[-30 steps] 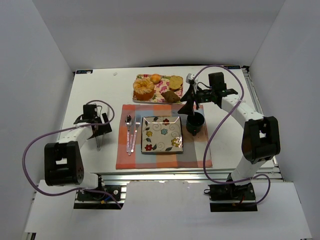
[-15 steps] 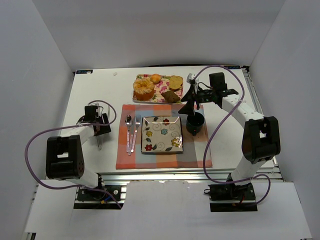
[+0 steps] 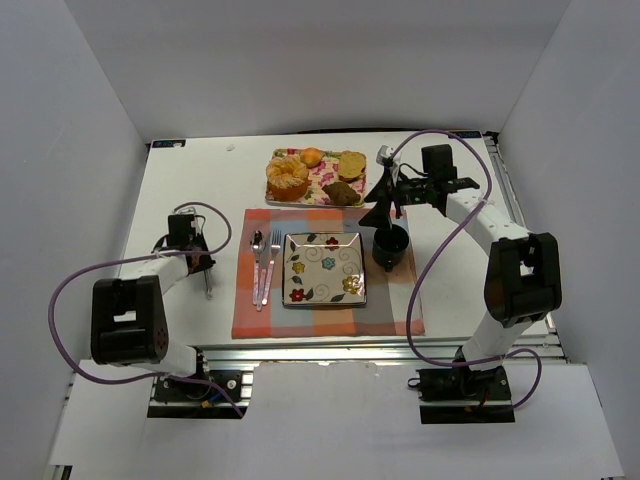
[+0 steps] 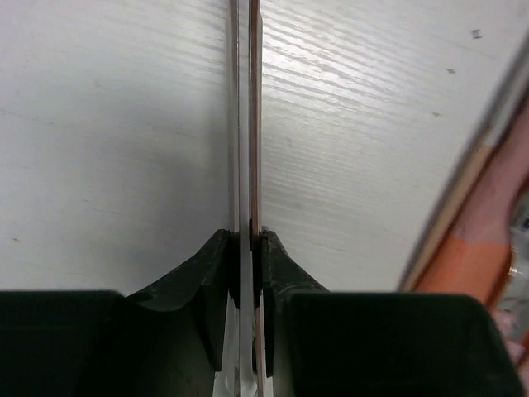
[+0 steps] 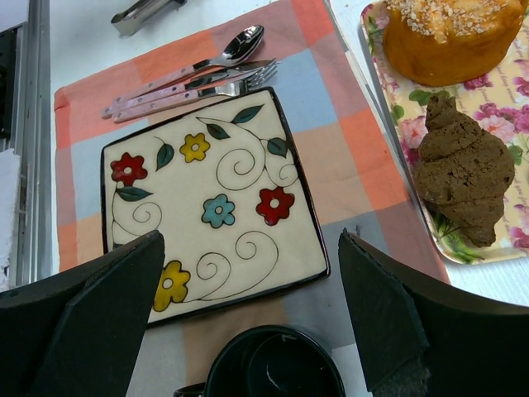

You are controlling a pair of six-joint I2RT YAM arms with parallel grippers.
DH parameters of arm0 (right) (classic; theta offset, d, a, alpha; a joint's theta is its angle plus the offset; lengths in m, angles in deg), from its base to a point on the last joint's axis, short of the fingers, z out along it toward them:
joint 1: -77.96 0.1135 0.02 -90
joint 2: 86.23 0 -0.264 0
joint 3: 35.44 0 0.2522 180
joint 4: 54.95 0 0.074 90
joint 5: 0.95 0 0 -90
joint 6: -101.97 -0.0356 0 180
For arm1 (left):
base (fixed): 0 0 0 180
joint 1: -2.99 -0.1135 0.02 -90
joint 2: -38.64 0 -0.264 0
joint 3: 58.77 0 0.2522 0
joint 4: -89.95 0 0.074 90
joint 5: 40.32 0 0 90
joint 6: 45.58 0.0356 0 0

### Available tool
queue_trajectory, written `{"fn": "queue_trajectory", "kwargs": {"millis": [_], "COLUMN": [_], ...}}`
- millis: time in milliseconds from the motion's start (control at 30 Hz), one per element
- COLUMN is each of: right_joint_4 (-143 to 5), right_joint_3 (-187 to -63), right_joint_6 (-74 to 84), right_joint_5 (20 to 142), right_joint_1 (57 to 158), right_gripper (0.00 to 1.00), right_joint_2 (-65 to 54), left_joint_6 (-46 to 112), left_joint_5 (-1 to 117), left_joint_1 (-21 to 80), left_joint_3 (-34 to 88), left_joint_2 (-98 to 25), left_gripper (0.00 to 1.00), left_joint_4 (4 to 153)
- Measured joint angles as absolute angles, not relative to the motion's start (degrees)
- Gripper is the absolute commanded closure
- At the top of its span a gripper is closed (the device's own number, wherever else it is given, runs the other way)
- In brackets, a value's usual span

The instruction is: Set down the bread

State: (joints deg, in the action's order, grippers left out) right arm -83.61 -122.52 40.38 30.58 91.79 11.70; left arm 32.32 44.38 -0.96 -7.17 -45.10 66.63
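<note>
Toward the far edge of the desk, in the overhead view, a floral tray [image 3: 318, 192] carries the bread [image 3: 312, 156] at its far side, between a ring pastry [image 3: 287, 179] and another golden bun [image 3: 351, 164], with a dark brown pastry [image 3: 342, 193] at the tray's near right. The right gripper [image 3: 381, 196] hangs just right of the tray, near a black cup [image 3: 390, 246] on the checked placemat [image 3: 327, 272]. A flowered plate [image 3: 324, 268] sits mid-mat, spoon [image 3: 257, 262] and fork [image 3: 271, 262] beside it. Near the left edge, the left gripper [image 3: 204, 272] lies low over the desk.

From the left wrist, the left gripper [image 4: 246, 252] is clenched on a thin flat utensil [image 4: 245, 107] lying along the white desk [image 4: 107, 141].

From the right wrist, the right gripper [image 5: 256, 285] stands spread wide and holding nothing, over the plate, cup and placemat; the bread is out of frame here.
</note>
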Motion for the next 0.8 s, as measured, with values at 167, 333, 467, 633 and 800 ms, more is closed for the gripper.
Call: {"fn": "queue_trajectory", "kwargs": {"millis": [167, 333, 467, 633, 800], "right_joint_4": [-83.61, -83.61, -83.61, -83.56, -83.34], "right_joint_3": [-122.52, -122.52, -122.52, -122.52, -122.47], "right_joint_6": [39.96, 39.48, 39.35, 39.17, 39.11], "right_joint_5": [30.55, 30.53, 30.38, 30.16, 30.05], "right_joint_1": [91.15, 90.28, 89.6, 88.88, 88.05], "right_gripper": [0.11, 0.11, 0.11, 0.11, 0.11], "right_joint_2": [11.7, 11.7, 11.7, 11.7, 11.48], "left_joint_6": [26.57, 14.42, 6.07, -1.12, -7.96], "left_joint_5": [50.66, 58.92, 63.92, 68.91, 71.66], "left_joint_1": [-0.89, 0.33, 3.52, 10.58, 14.21], "left_joint_3": [-3.69, 7.74, 14.89, 27.98, 35.56], "left_joint_2": [-41.47, -39.0, -41.3, -52.25, -60.86], "left_gripper": [0.65, 0.6, 0.54, 0.47, 0.48], "left_joint_4": [61.95, 64.79, 68.62, 71.92, 74.47]}}
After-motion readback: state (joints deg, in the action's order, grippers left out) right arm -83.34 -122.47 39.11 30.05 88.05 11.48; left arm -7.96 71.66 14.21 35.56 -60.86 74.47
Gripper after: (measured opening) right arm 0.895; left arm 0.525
